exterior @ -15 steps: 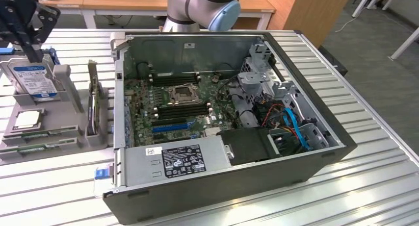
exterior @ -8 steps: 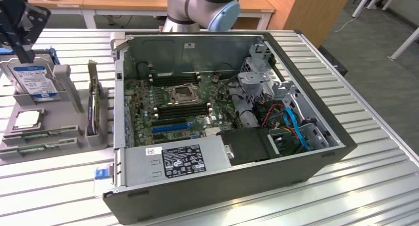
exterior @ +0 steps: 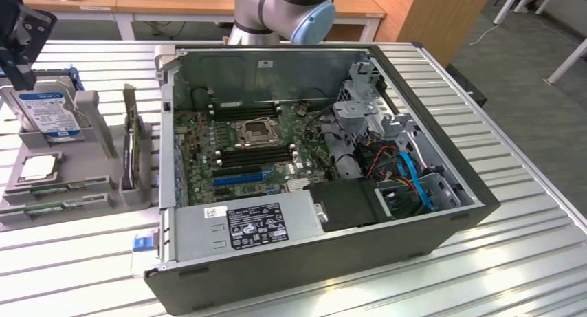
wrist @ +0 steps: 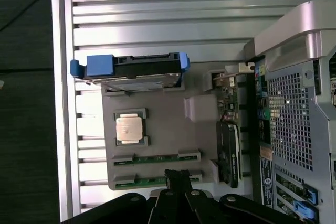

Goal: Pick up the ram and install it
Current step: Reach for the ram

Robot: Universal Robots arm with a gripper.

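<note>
The gripper (wrist: 177, 176), closed and empty above the ram (wrist: 143, 181) in its grey holder (wrist: 173, 129), should straddle the stick's middle squarely.

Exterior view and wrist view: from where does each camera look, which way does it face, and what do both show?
Exterior view: sits off the arm, high beside the table, facing obliquely down into the open case; the arm shows beyond the case.
Wrist view: sits on the wrist, above the holder, facing straight down at it; the shut gripper shows, its tips by a ram.
Shared: the holder, drive, CPU, ram, card, case and table.
</note>
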